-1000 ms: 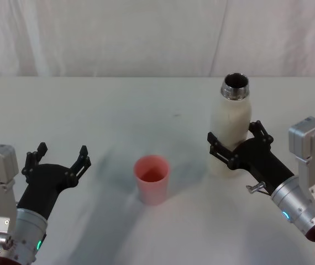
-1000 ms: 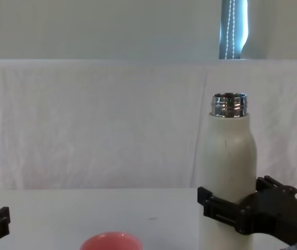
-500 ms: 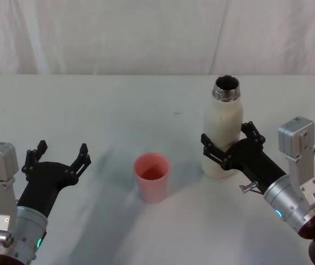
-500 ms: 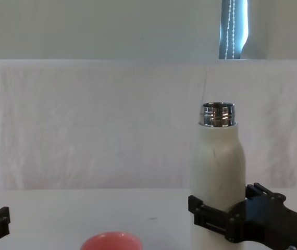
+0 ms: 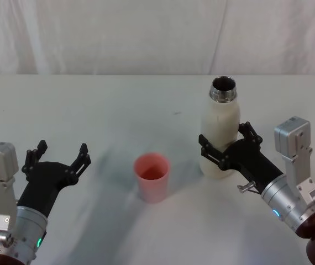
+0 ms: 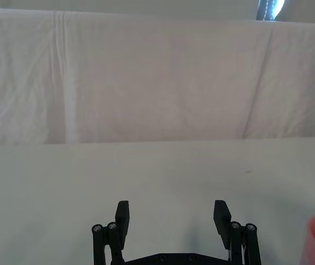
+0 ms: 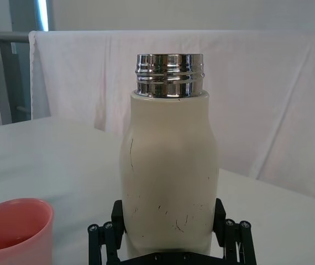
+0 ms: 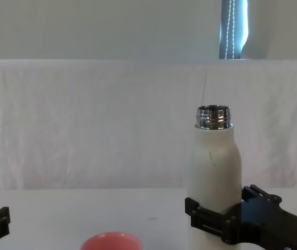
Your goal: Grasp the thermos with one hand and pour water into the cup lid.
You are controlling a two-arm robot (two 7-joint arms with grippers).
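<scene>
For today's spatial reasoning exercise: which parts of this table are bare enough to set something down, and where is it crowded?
Bare table runs along the far curtain side and between the open left pincer and the cup lid. It is crowded on the right, where the right pincer clamps the thermos; a narrower gap separates thermos from cup lid.

No text, label, brand, number or sign can be read anywhere in these views. The thermos [image 7: 168, 171] bears only thin dark scratches on its cream side, not letters, and its chrome neck is plain.
</scene>
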